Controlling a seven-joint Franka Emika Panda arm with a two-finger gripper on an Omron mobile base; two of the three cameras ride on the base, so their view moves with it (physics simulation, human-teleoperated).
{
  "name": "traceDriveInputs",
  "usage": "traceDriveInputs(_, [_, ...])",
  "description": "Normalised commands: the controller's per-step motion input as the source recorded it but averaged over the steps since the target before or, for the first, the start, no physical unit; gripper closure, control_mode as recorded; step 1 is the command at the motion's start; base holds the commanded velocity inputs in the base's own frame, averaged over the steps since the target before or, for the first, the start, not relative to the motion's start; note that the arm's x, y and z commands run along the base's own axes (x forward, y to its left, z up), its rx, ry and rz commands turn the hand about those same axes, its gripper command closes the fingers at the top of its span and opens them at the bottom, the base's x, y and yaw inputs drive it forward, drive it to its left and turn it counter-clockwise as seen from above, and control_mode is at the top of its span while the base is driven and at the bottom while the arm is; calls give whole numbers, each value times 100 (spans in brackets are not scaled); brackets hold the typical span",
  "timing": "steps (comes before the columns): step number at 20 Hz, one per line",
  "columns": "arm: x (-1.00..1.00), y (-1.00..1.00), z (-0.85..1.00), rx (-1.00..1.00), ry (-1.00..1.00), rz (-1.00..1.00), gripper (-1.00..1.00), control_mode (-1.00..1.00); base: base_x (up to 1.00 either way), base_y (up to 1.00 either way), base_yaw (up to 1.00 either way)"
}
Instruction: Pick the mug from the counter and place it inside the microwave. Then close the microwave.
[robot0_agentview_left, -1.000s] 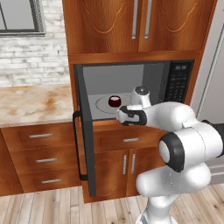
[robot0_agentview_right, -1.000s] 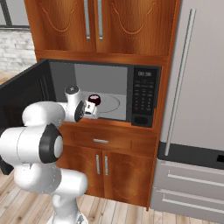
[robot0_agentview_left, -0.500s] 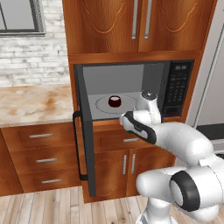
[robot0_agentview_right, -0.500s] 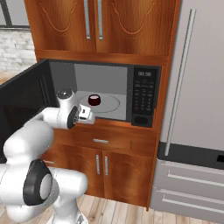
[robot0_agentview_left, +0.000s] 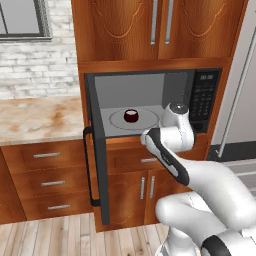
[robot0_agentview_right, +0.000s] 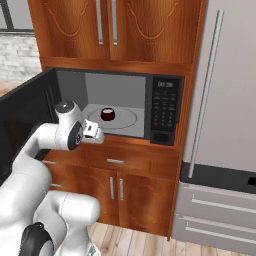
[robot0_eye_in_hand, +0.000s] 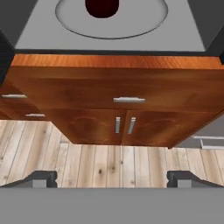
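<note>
The small dark maroon mug (robot0_agentview_left: 130, 115) (robot0_agentview_right: 107, 114) stands upright on the round glass turntable inside the microwave (robot0_agentview_left: 150, 87) (robot0_agentview_right: 164, 107), whose door (robot0_agentview_left: 97, 170) hangs wide open to the left. My gripper (robot0_agentview_right: 92, 131) (robot0_agentview_left: 149, 138) hovers outside the opening, just in front of and below its lower edge, apart from the mug. In the hand view the gripper (robot0_eye_in_hand: 112, 178) is open with nothing between its fingertips (robot0_eye_in_hand: 43, 177), and the mug (robot0_eye_in_hand: 101, 8) sits at the top edge.
The marble counter (robot0_agentview_left: 35, 120) runs left of the microwave over wooden drawers. A drawer (robot0_eye_in_hand: 129, 100) and cabinet doors lie below the microwave. A grey fridge (robot0_agentview_right: 225, 100) stands to the right. The open door (robot0_agentview_right: 25, 115) juts out at the left.
My arm has drawn back out of the microwave and sunk below its front edge. The mug stays on the turntable. The gripper remains open.
</note>
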Motion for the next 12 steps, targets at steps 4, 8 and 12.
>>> traceDriveInputs(4, [-66, 0, 26, 0, -13, 0, -100, -100, 0, 0, 0])
traceDriveInputs(8, [-75, 0, 22, 0, -16, 0, -100, -100, 0, 0, 0])
traceDriveInputs(12, [-71, 0, 18, 0, -16, 0, -100, -100, 0, 0, 0])
